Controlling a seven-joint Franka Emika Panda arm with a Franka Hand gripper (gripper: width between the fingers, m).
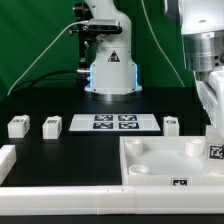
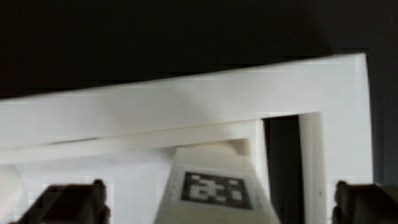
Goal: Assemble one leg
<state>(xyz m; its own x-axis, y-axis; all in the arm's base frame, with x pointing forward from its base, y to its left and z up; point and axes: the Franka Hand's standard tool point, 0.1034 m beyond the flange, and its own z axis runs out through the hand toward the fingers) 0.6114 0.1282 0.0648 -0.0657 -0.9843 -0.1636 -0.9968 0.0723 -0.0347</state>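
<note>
Exterior view: arm comes down at the exterior view's right edge, over the large white tray part sitting on the black counter. A tagged leg sits under the arm at the tray's right side, tag facing the camera. Can't tell from this view whether it's seated in a corner socket or just resting on the tray.

Wrist view: end effector looks straight down on that leg. Leg tapers up toward the tray wall, tag on its face readable. Both fingers are visible as dark blurry shapes on either side of the leg, spread wide, with clear gaps to it. So end effector is open, gripping nothing, straddling the leg. The tray's white rim runs diagonally across behind the leg, with a raised corner edge beside it.

Other loose legs on the counter, exterior view:
- one leg at far left
- second leg just beside it, small gap between
- third leg right of the marker board, just behind the tray's back edge

All three are lying on their sides and well apart from the end effector.

The marker board lies flat mid-counter between the second and third legs, four tags showing. The robot base with blue light ring stands behind it, against a green backdrop. A white frame edge sits at the lower left of the counter; it's cut off, so can't tell what it is.
</note>
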